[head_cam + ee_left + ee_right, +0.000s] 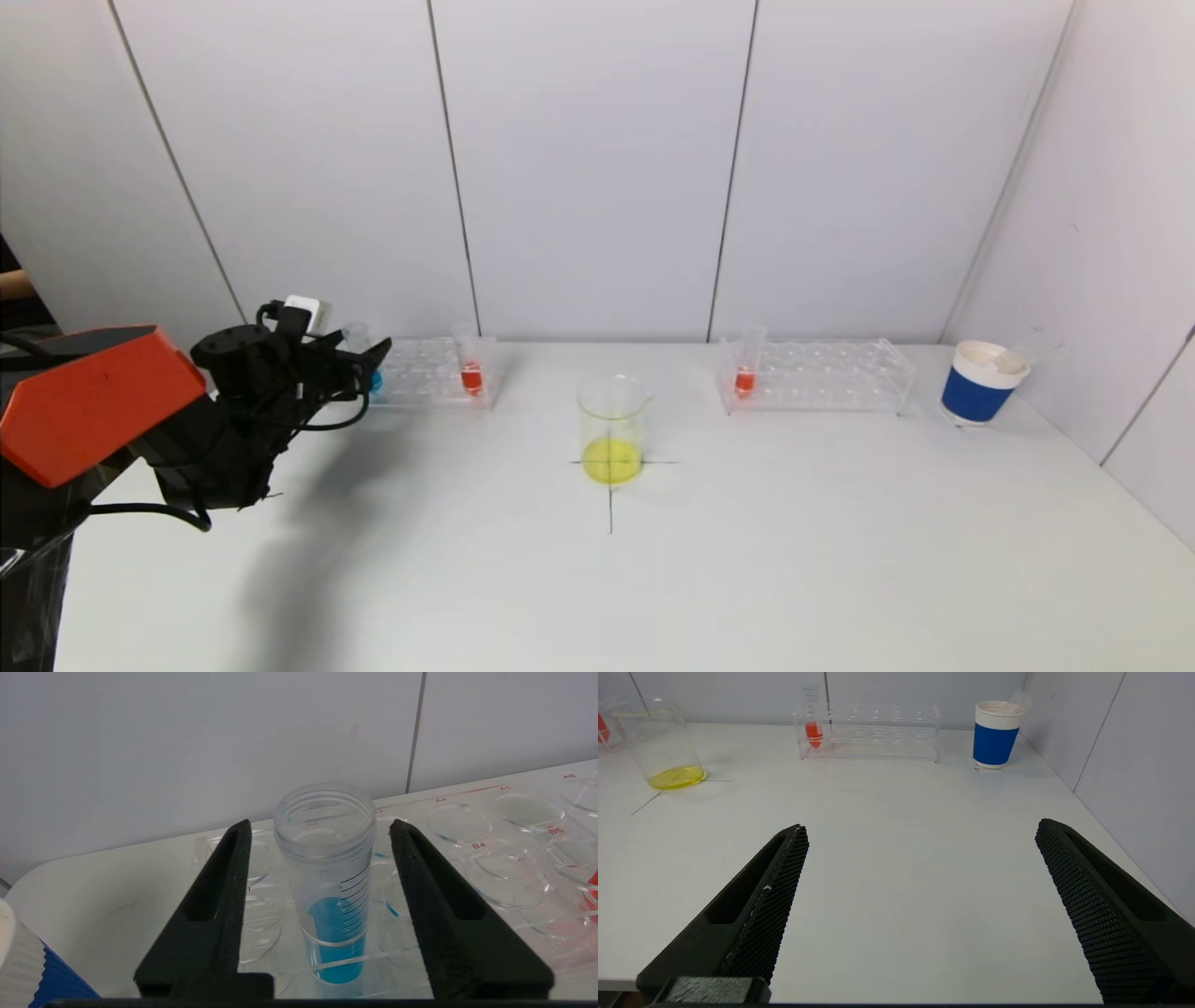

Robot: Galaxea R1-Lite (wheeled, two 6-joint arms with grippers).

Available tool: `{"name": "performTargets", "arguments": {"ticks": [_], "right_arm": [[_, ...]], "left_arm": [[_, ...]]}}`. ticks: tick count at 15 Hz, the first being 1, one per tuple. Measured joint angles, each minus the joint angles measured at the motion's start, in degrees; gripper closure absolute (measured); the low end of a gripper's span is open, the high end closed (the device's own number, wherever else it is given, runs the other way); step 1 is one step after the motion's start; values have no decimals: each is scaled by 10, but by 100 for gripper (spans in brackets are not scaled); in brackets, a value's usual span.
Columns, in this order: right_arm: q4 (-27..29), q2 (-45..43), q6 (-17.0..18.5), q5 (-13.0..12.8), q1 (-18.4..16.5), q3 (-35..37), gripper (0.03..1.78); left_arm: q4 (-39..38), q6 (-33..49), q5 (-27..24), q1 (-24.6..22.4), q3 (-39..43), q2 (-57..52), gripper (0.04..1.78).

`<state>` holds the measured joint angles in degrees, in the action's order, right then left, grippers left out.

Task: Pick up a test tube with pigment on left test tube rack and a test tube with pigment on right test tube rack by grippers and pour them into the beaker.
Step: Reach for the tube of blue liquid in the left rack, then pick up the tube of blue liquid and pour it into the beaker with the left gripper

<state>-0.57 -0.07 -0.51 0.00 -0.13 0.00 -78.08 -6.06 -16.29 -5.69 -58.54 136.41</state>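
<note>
Left gripper point(322, 858) is at the left rack point(425, 373) now, its 2 fingers point(224, 891) straddling the blue-pigment tube point(334, 896), a clear gap on each side, nothing gripped. The tube stands upright in its slot. Right gripper point(920, 891) hangs wide apart and empty over the table point(896, 858), well short of the right rack point(871, 730). The beaker point(612, 429) sits between both racks.
</note>
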Motion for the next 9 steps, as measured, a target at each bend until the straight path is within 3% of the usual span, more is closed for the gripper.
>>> {"name": "performTargets", "arguments": {"ticks": [3,9], "right_arm": [[0,0,0,0,0,0,4],[0,0,0,0,0,0,4]], "left_arm": [[0,0,0,0,1,0,133],[0,1,0,-1,1,0,136]]}}
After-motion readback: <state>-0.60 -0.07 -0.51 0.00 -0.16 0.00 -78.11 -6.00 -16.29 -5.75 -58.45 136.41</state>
